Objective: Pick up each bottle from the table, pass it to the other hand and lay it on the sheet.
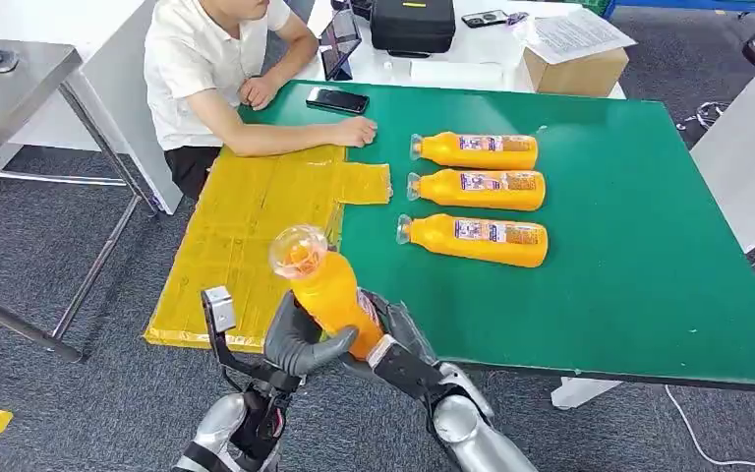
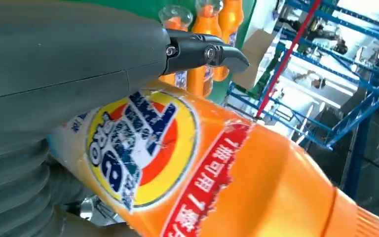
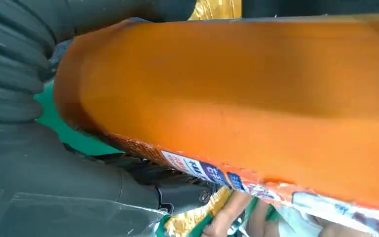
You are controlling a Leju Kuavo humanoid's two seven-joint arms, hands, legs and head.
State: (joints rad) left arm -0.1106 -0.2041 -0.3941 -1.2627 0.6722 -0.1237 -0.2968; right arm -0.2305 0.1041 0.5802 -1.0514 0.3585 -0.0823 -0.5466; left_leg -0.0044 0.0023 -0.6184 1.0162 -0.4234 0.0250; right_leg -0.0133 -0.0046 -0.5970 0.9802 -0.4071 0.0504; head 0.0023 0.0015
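Handover in progress, by my judgement. Orange bottle (image 1: 326, 293) upright, cap up, above near table edge beside yellow sheet (image 1: 246, 221). My left hand (image 1: 305, 342) wrapped round lower body; my right hand (image 1: 393, 339) curled on it from other side.

Risk: both release or one lets go early, smooth plastic slips, bottle drops off edge. Tilt could strike sheet border.

Green table (image 1: 639, 246) carries three more bottles (image 1: 480, 189) lying flat in row. Person (image 1: 218, 69) seated at far side, forearm on sheet. Grey carpet (image 1: 69, 393) below.
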